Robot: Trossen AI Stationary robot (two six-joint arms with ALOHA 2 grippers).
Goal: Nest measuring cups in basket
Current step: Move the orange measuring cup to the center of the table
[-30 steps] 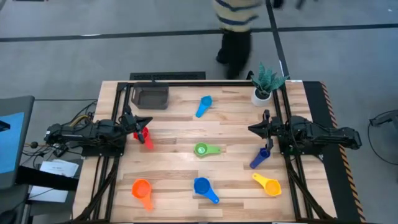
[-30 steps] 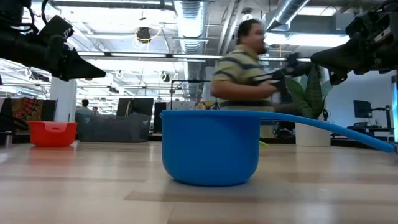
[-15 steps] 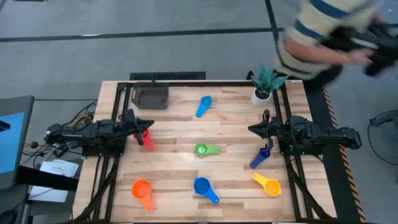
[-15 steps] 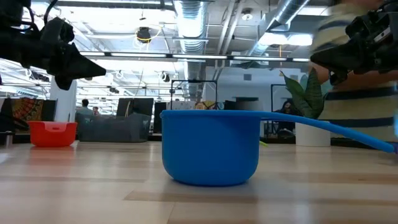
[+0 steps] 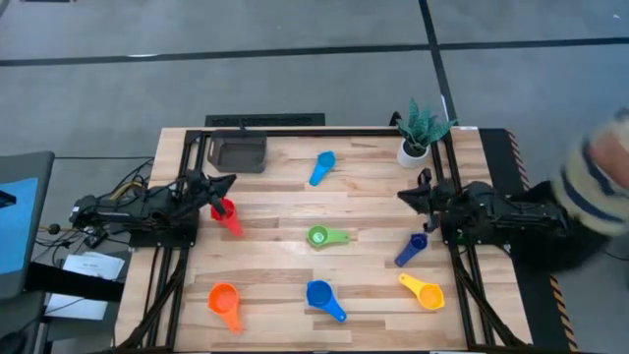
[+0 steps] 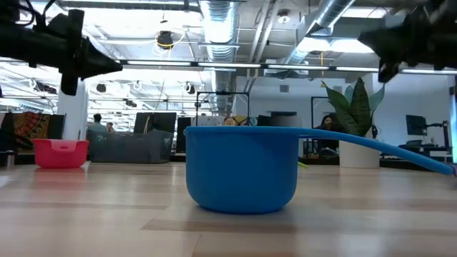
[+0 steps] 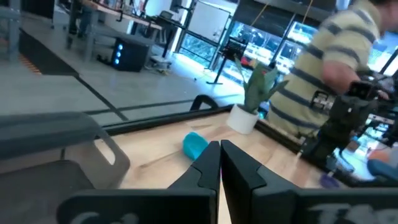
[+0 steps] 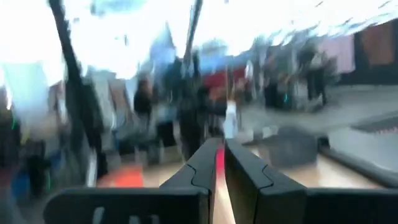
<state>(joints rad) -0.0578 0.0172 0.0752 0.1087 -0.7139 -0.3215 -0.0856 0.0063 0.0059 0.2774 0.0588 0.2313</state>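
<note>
Sitting at the table's far left corner, the dark basket (image 5: 239,152) is holding nothing I can see. Seven scoop-shaped measuring cups (image 5: 327,237) are lying scattered, one each: red, orange, yellow, green, light blue, blue, dark blue. I am keeping my left gripper (image 5: 228,182) closed and empty above the red cup (image 5: 226,213), and my right gripper (image 5: 405,196) nearly closed, holding nothing.

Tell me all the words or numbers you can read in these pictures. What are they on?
None can be read.
The cups, such as the blue cup, show no print.
The basket and the plant pot look plain.
The papers beside the table are too small to read.
</note>
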